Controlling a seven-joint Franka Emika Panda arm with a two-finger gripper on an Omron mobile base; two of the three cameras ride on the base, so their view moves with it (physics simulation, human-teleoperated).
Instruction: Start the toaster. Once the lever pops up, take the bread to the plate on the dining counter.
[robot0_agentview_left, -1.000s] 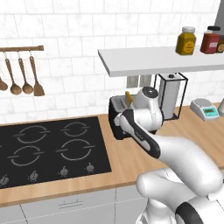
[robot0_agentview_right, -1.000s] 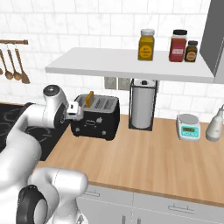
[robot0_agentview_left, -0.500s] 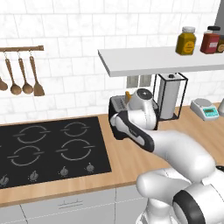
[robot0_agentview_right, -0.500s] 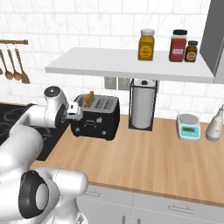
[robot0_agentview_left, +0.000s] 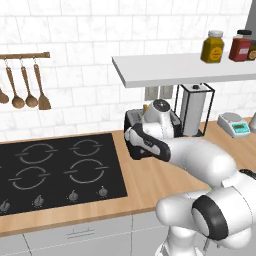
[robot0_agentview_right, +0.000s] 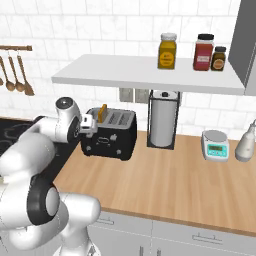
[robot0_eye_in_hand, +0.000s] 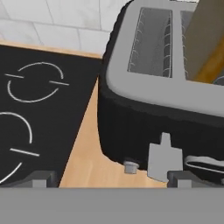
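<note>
The black toaster (robot0_agentview_right: 111, 136) stands on the wood counter by the wall, beside the hob. The bread (robot0_agentview_right: 102, 112) sticks up out of its slot, showing as a tan slab (robot0_eye_in_hand: 205, 39) in the hand view. My gripper (robot0_agentview_right: 88, 125) is at the toaster's front left corner, open, with its fingertips (robot0_eye_in_hand: 41, 178) wide apart and nothing held. In the hand view the gripper (robot0_eye_in_hand: 111, 179) looks down on the toaster (robot0_eye_in_hand: 144, 127), whose grey lever (robot0_eye_in_hand: 164, 158) lies just inside the right fingertip. In the left base view my arm covers most of the toaster (robot0_agentview_left: 175, 125). The plate and dining counter are out of view.
The black hob (robot0_agentview_left: 60, 170) lies left of the toaster. A paper-towel holder (robot0_agentview_right: 164, 120) stands close on its right, then a small scale (robot0_agentview_right: 217, 145) and a bottle (robot0_agentview_right: 246, 142). A white shelf (robot0_agentview_right: 145, 76) with jars hangs low above. Utensils (robot0_agentview_left: 30, 95) hang on the wall.
My hand has edged slightly closer to the toaster's front and the elbow has shifted a little. The bread and toaster have not moved.
</note>
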